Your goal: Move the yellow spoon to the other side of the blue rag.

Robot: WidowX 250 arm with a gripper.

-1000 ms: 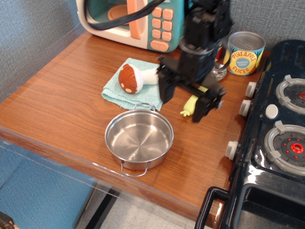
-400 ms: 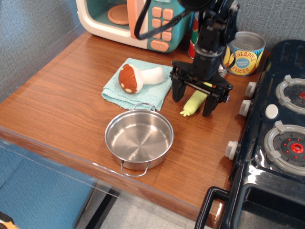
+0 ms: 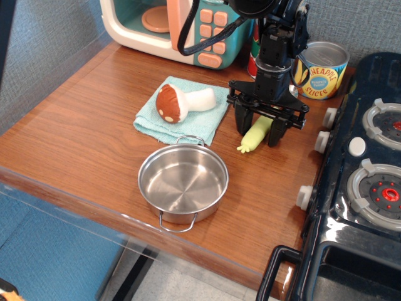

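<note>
The yellow spoon (image 3: 257,133) is seen lying on the table (image 3: 81,132) just right of the blue rag (image 3: 182,113). It's straddled by the tool (image 3: 257,132), whose fingers are spread apart on either side, not clamped shut. A toy mushroom (image 3: 182,101) is parked on the rag.

Tool (image 3: 257,132) downward, jaws apart, near tabletop.

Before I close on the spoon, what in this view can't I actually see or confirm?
- Spoon: its metal bowl end is hidden behind the gripper; only the yellow handle shows.
- Contact: whether the fingers touch the handle cannot be told from this angle.
- Rag: its middle is covered by the toy mushroom.
- Microwave: top cut off by the frame edge.
- Red can: mostly behind the arm.
</note>
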